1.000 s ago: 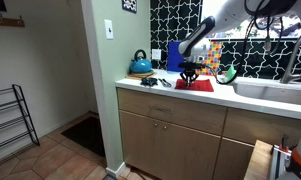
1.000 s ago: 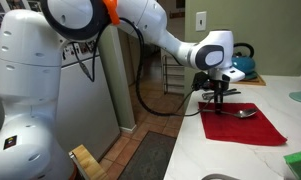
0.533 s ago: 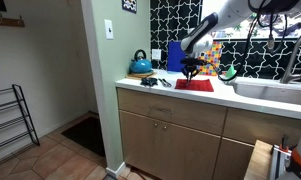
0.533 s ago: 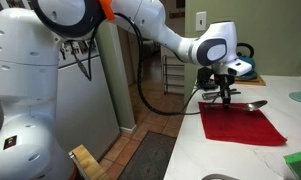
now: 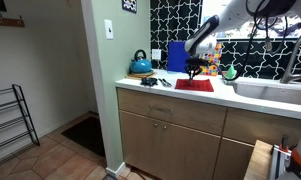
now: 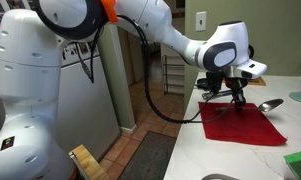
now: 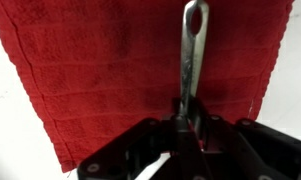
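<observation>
Gripper [image 6: 237, 97] clamps one spoon [image 7: 190, 55] above one red cloth [image 7: 80, 70].

- even, fairly bright indoor light in both exterior views, soft shadows.
- wrist view blurred; gripper [image 7: 187, 128] dark, out of focus; faint glare on the spoon [image 7: 189, 65].

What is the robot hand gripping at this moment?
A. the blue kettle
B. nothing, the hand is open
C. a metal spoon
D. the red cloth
C: the hand is shut on the metal spoon. In the wrist view the spoon's handle runs out from between the fingers, with the red cloth below it.
</observation>
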Motion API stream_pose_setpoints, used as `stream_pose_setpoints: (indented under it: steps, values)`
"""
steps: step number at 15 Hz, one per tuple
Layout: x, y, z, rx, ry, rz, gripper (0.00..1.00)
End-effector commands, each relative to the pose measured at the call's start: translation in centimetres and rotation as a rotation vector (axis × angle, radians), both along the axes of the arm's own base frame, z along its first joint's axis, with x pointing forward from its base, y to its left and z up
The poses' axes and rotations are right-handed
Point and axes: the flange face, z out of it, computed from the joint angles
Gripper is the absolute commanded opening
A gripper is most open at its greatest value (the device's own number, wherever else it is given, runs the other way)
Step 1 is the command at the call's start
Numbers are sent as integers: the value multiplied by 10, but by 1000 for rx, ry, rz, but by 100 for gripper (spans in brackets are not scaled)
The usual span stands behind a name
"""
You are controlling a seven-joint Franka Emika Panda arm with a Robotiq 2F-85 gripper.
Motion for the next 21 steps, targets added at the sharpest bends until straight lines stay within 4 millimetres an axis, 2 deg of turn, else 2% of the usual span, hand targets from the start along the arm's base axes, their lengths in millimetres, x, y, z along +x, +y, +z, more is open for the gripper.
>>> stream_pose_setpoints:
  steps: [1, 7, 11, 21]
  values:
    - [11, -12, -13, -1, -10, -3, 3]
    - [26, -26, -26, -23, -10, -17, 3]
    - [29, -37, -36, -45, 5, -7, 3]
    - [28, -30, -43, -13, 44, 56, 3]
